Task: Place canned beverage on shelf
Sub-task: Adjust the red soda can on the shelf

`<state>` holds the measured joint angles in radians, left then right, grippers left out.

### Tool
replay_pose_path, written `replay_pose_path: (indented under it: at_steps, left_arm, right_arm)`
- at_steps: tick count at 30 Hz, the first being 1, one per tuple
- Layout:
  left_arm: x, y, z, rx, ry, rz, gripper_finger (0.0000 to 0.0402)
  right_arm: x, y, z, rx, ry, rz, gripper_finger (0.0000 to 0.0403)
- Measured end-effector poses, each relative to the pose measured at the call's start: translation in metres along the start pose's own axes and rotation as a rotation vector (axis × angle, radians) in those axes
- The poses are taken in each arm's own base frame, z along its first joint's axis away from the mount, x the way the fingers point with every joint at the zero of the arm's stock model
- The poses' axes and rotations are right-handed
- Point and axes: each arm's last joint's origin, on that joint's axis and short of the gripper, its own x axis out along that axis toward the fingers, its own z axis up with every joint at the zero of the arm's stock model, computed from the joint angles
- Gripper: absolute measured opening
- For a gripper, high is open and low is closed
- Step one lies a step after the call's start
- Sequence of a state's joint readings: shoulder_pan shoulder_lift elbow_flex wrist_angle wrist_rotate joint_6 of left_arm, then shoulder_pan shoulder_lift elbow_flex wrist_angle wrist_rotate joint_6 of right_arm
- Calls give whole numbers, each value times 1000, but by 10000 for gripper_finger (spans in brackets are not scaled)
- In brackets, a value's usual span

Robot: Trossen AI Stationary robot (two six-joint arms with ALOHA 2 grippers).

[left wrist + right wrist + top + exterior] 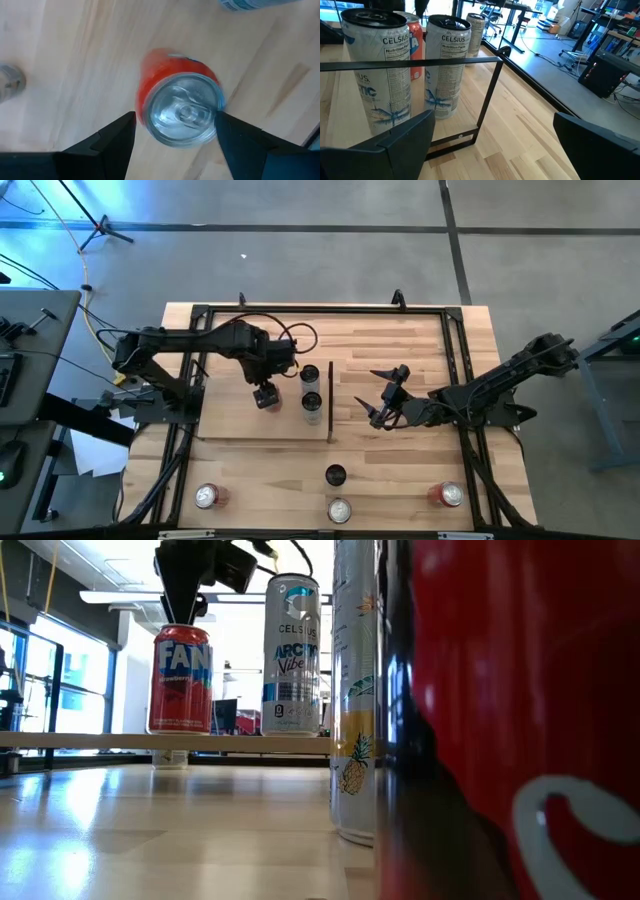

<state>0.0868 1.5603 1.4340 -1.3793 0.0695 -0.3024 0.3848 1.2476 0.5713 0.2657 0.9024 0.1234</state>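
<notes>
Red Fanta can [181, 110] sits upright on the shelf [225, 420], my left gripper [265, 395] closing on its sides; right gripper [385, 402] waits open beside the shelf.

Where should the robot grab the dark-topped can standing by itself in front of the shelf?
Around its round sides, just under the rim, coming straight down from above. The dark-topped can stands upright with free room all round, so tool fingers fit on either side. The open right tool looks closest.
</notes>
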Motion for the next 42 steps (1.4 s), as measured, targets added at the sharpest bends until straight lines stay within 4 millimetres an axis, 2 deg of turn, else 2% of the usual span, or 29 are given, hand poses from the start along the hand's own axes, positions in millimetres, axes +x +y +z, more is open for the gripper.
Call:
replay_pose_path:
  at_steps: [10,19,25,33,42]
  left_arm:
    - [0,0,1,5,-17,-1,251]
    - [-11,2,-4,-55,-49,-6,251]
    - [-13,2,-4,36,-54,-11,251]
    - [-13,2,-3,27,-63,11,252]
    - [-13,2,-4,33,-63,12,303]
  right_arm:
    - [0,0,0,0,0,0,393]
    - [0,0,0,0,0,1,393]
    - [0,0,0,0,0,1,393]
    - [0,0,0,0,0,1,393]
    - [0,0,0,0,0,1,393]
